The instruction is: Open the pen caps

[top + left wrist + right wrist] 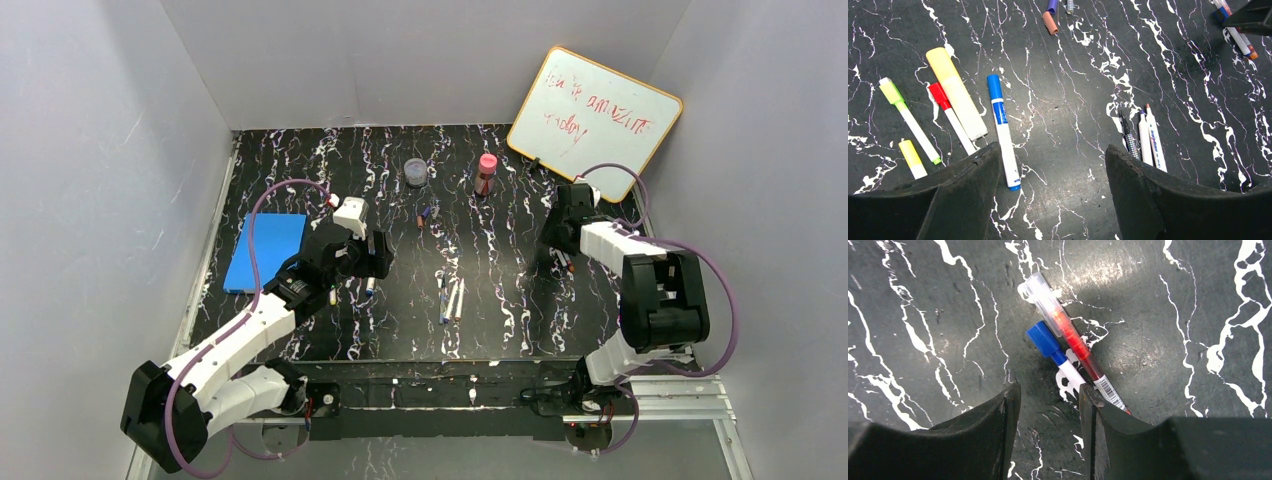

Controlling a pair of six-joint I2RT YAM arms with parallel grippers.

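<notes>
In the left wrist view my left gripper (1052, 151) is open and empty above bare table. Left of it lie capped pens: a blue-capped marker (1002, 130), a yellow highlighter (955, 92), a red-capped pen (950, 117), a green-capped pen (908, 120) and a yellow-capped one (912, 157). Three uncapped pens (1144, 137) lie by its right finger. Loose orange (1050, 22) and purple (1052, 6) caps lie farther off. My right gripper (1049, 390) is open and empty. A blue-capped white marker (1055, 355) and a red pen with a clear cap (1068, 335) lie just ahead, running under its right finger.
A blue pad (265, 250) lies at the table's left. A round clear jar (415, 172) and a pink-capped bottle (486, 172) stand at the back. A whiteboard (595, 108) leans in the back right corner. White walls enclose the table.
</notes>
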